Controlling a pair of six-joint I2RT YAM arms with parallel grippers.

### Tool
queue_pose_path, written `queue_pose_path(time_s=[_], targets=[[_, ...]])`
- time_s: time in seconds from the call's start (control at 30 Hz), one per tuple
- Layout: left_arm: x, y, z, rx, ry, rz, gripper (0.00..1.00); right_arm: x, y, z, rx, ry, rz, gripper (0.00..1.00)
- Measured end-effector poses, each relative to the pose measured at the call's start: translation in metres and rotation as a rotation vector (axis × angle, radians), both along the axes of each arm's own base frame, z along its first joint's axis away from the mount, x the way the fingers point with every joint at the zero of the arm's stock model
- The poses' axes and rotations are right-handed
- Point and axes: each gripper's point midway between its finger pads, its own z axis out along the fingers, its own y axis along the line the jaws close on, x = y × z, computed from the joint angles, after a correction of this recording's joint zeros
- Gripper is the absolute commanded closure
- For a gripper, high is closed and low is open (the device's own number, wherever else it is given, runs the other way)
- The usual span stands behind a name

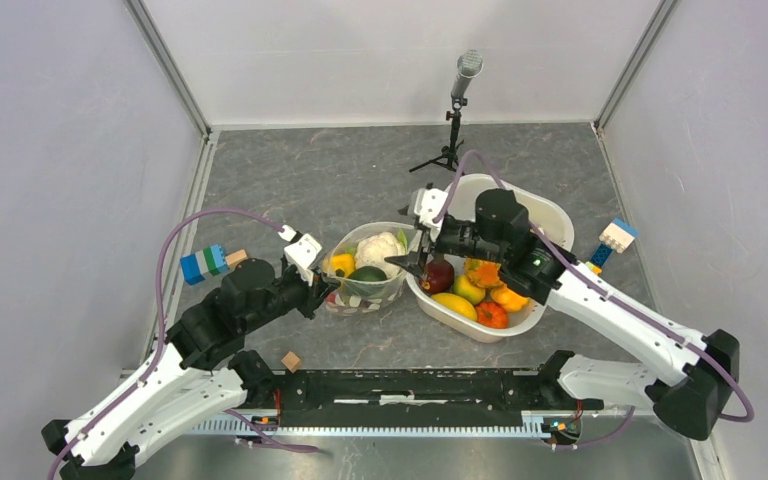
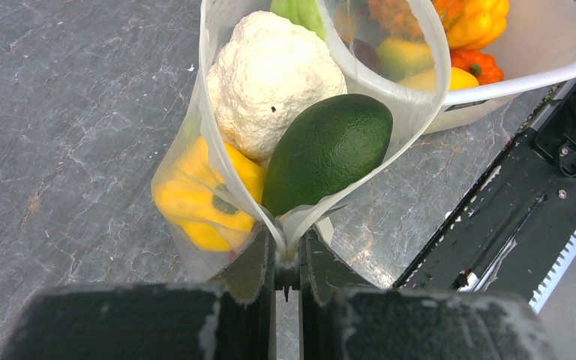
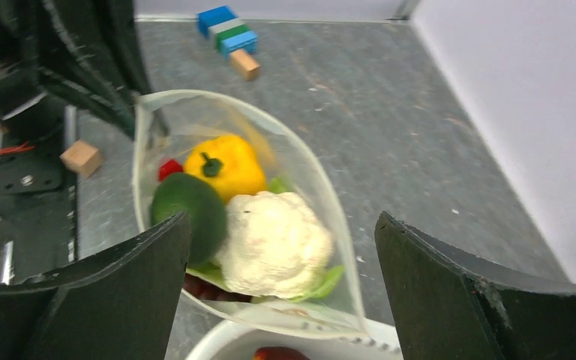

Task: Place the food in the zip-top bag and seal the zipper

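Observation:
The clear zip-top bag (image 1: 392, 291) stands open beside the basket, holding a white cauliflower (image 1: 378, 248), a yellow pepper (image 1: 340, 264) and a dark green piece (image 1: 367, 274). My left gripper (image 1: 325, 290) is shut on the near end of the bag's mouth, where the two sides of the zipper (image 2: 208, 112) meet between my jaws (image 2: 288, 251). The zipper is unsealed. My right gripper (image 1: 407, 268) hovers open and empty over the bag's far edge; in the right wrist view (image 3: 283, 221) the cauliflower (image 3: 274, 240) lies below it. More food (image 1: 480, 290) lies in the white basket (image 1: 552, 216).
The white basket (image 3: 217, 341) touches the bag's right side. Coloured blocks (image 1: 205, 263) lie at the left, another block stack (image 1: 615, 240) at the right, a wooden cube (image 1: 290, 360) near the black front rail (image 1: 410, 385). A microphone stand (image 1: 455, 110) stands at the back.

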Motion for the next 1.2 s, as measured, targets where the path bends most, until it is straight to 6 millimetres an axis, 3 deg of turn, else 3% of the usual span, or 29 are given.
queue_pose_path(time_s=[0.23,0.47,0.53,0.87,1.2], targets=[[0.0,0.0,0.001,-0.002,-0.002,0.0,0.98,-0.032,0.019,-0.031,-0.106,-0.011,0.235,0.02],[-0.005,0.001,0.006,-0.021,-0.013,-0.014,0.98,-0.057,0.04,-0.01,-0.164,-0.182,0.388,0.02],[-0.01,0.002,0.006,-0.009,0.001,-0.034,0.98,-0.061,0.05,-0.012,-0.188,-0.216,0.4,0.02],[-0.015,0.002,0.011,0.036,0.027,-0.07,0.98,-0.062,0.081,-0.049,-0.315,-0.235,0.442,0.02],[-0.022,0.002,0.01,0.033,0.041,-0.098,0.98,-0.04,0.088,-0.048,-0.285,-0.313,0.339,0.02]])
